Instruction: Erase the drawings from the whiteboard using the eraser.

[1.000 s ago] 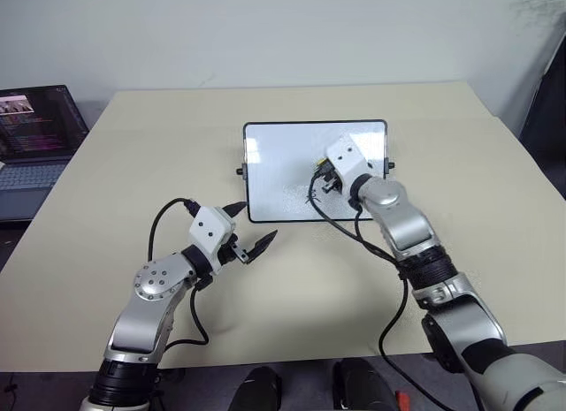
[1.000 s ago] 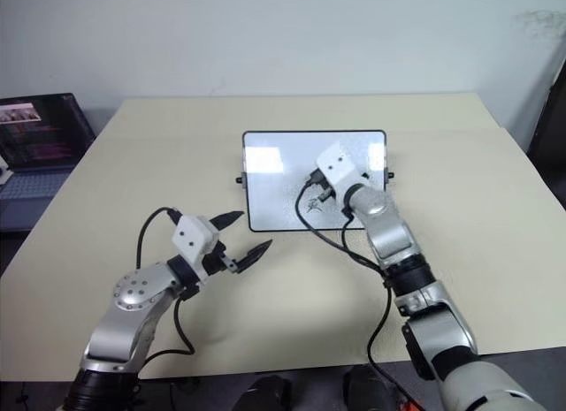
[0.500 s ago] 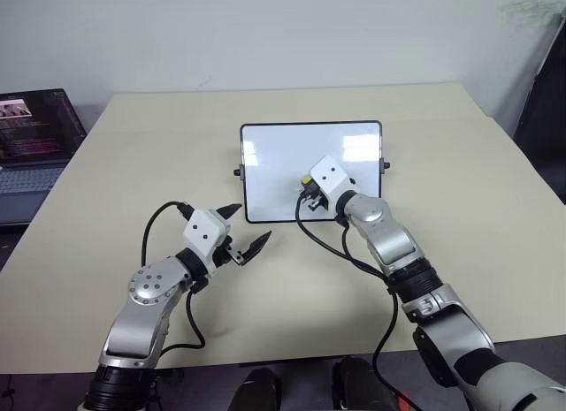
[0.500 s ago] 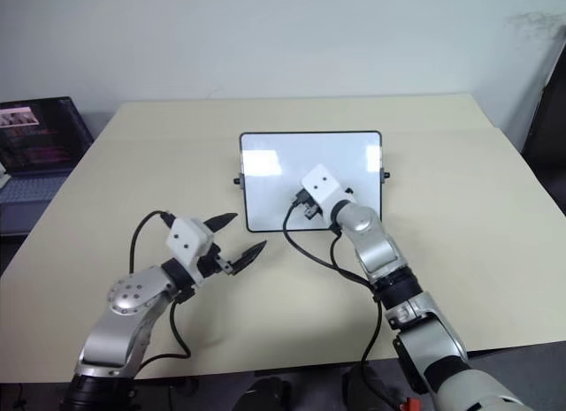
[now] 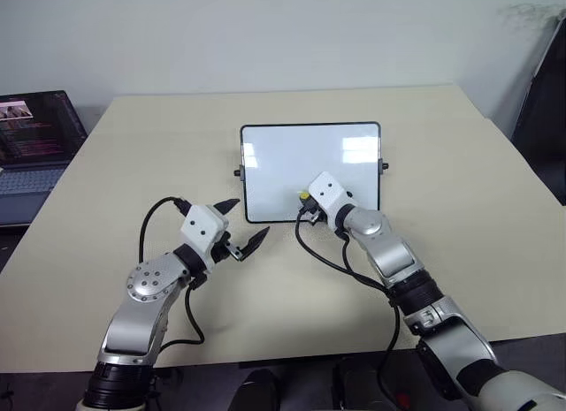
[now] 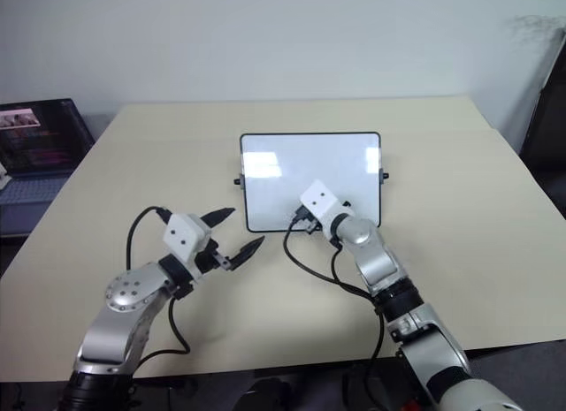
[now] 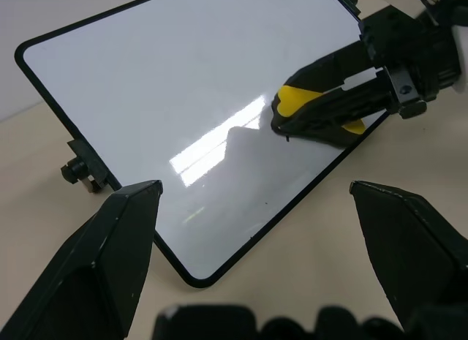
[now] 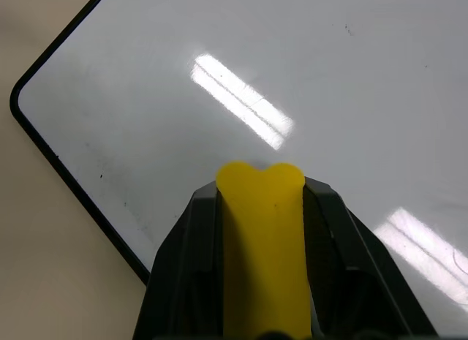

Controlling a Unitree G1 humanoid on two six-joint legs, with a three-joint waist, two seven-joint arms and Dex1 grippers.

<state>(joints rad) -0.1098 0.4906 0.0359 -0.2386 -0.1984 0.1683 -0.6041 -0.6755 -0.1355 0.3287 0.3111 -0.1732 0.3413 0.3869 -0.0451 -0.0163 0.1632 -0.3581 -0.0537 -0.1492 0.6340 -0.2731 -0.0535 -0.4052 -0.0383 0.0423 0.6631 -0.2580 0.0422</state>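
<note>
The whiteboard lies mid-table. The right wrist view shows faint specks near the board's rounded corner that the head views miss. The right gripper is clamped on the yellow eraser, over the board's near edge, its long axis running along the fingers, toward the board. The left gripper hangs spread wide and empty, near the board's near left corner.

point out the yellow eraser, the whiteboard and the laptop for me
small yellow oblong eraser (image 8: 263, 238), right wrist view, on its yellow top face
glossy white black-framed whiteboard (image 5: 292, 159), left eye view, on its bare white surface
open dark laptop (image 5: 35, 133), left eye view, on its screen
</note>
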